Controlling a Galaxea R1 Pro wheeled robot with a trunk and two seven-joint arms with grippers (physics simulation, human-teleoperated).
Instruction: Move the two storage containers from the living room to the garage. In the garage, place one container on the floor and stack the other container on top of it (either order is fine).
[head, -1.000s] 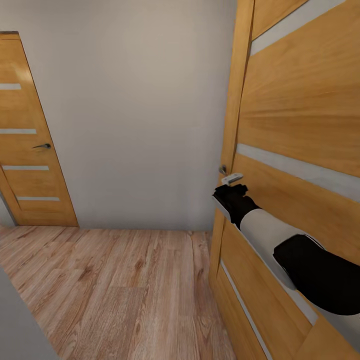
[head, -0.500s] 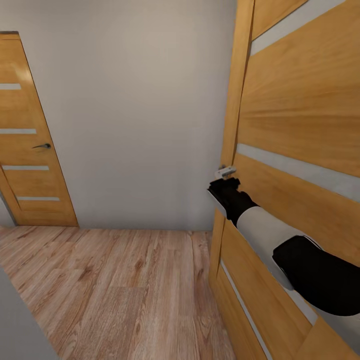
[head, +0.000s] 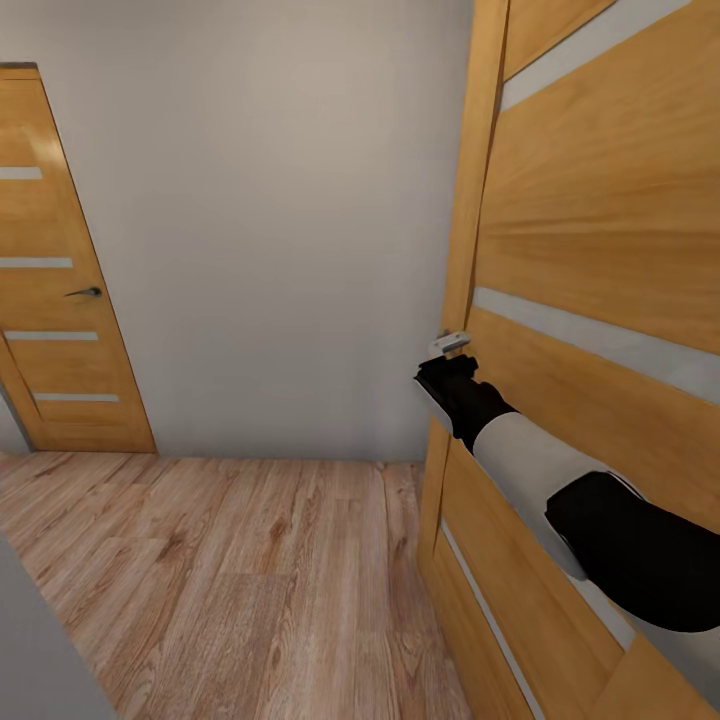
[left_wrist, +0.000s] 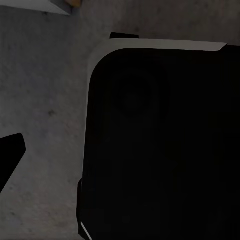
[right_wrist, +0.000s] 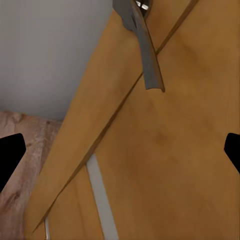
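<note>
**Storage containers out of sight: the door handle decides the next move**

Storage containers, the two red-orange boxes you are meant to carry, cannot be placed from these pictures, so I cannot tell you where they lie. What you face is a tall honey-coloured wooden door with pale horizontal strips (head: 590, 230), which takes up the right side of the head view.

Your right gripper (head: 452, 352) is up against that door's left edge, at middle right of the frame. Its white and black forearm (head: 530, 460) runs back toward the lower right corner. In the right wrist view the two black fingertips (right_wrist: 10, 157) stand spread wide apart with nothing between them. The grey metal lever handle (right_wrist: 145, 50) lies ahead of them, outside the gap. Its long axis runs roughly along the door face. My judgement is that you need to reach a little farther so the lever sits between the fingers before you press them together.

The right arm is plainly the nearer one to the handle. Your left gripper (left_wrist: 120, 155) looks down at a black rounded body (left_wrist: 160, 140), and I cannot tell whether it is spread or pressed together.

A second, similar wooden door (head: 60, 300) stands at the left of the frame, well apart, across light wood-plank flooring (head: 230, 570).
</note>
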